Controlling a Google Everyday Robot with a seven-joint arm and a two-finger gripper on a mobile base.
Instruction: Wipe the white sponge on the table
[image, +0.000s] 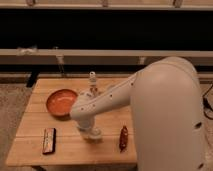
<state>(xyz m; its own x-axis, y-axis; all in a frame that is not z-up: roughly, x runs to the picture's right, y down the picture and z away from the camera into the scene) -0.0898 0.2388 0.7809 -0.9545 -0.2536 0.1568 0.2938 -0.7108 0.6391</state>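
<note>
Camera view: the robot's 1 arm (150, 100) presses its gripper (91, 131) down near the front edge of the counter (30, 122), the white sponge (95, 135) seemingly right beneath the tip and touching the wood, orange bowl (62, 102) behind-left, while whether the gripper is clamped on it cannot be told.

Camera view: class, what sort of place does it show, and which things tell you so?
Probably an indoor robot test space: a butcher-block table staged with an orange bowl and small bottle, a dark wall behind, and the arm's end effector low at the white sponge near the table's front.
</note>
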